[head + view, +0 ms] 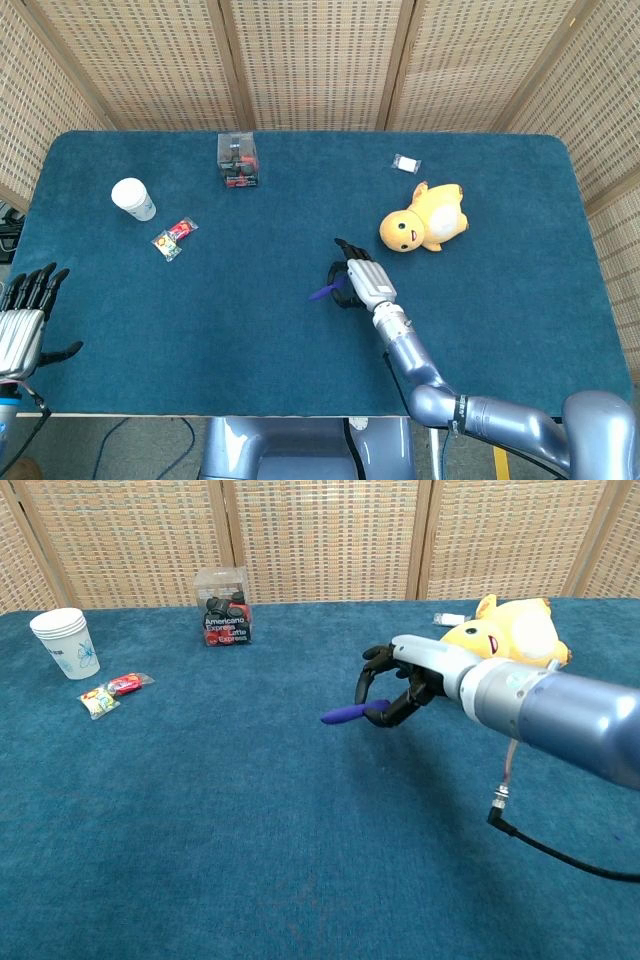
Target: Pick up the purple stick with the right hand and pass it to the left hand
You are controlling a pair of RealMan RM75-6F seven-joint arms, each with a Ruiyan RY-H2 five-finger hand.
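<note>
Right hand (400,685) grasping purple stick (343,714), lifted; carry level leftward toward spread, empty left hand (22,322).

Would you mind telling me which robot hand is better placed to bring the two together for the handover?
The right robot hand: it holds the purple stick mid-table, whereas the left robot hand waits open at the table's near edge.

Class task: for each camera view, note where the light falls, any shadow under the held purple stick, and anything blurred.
Head view: even, soft light, no glare; right hand and purple stick sharp. Chest view: faint soft shadow on the blue table beneath the stick; nearby forearm looks large and slightly soft.
</note>
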